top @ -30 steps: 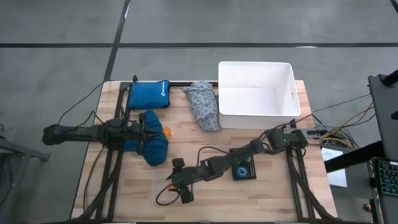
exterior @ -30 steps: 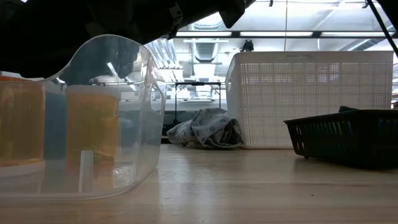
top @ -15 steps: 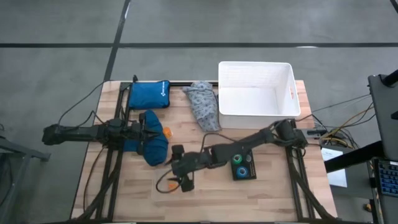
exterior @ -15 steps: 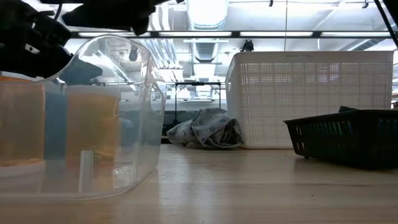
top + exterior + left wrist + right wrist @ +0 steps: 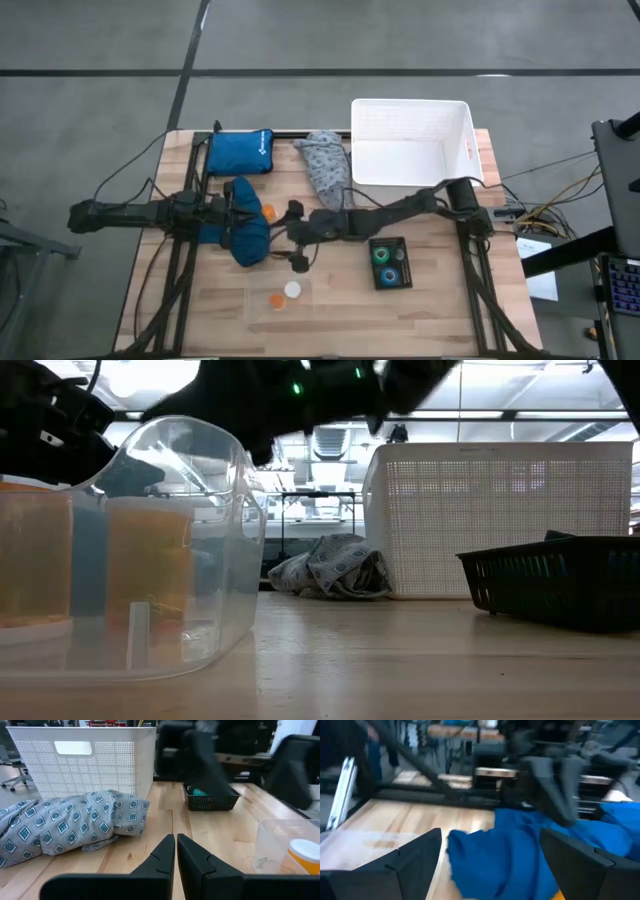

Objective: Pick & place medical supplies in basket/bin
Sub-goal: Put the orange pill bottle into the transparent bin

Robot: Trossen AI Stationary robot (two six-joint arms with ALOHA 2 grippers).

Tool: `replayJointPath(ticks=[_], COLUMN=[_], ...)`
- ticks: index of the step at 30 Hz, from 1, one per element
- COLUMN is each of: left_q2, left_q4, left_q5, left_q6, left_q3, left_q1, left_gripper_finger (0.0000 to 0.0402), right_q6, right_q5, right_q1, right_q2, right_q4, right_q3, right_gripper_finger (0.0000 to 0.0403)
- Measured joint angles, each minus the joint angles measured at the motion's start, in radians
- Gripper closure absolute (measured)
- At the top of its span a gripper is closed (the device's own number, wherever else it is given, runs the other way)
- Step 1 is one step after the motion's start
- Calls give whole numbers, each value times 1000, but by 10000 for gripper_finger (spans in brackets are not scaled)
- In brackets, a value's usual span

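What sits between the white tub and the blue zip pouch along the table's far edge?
The pale grey patterned cloth, bunched against the white tub, apart from the blue zip pouch; clearest in the high view.

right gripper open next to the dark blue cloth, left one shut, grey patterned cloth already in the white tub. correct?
One error: the grey patterned cloth is not in the white tub; it lies on the table beside it, as the high view shows. The rest holds: the right gripper is open next to the dark blue cloth, and the left gripper is shut.
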Motion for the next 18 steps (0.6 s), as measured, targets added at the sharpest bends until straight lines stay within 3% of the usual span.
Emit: replayJointPath(ticks=[6, 18], left_q2=[1, 0], left_q4=[0, 0], left_q5=[0, 0], left_q6=[0, -4], left_q3=[0, 0], left_q1=[0, 0], left_gripper_finger=[376, 376], right_q6=[68, 126], right_q5=[20, 115], right_q1=[-83, -161], right_q2=[0, 41], right_q4=[137, -11], right_q3=[-84, 5], right_gripper_finger=[76, 76])
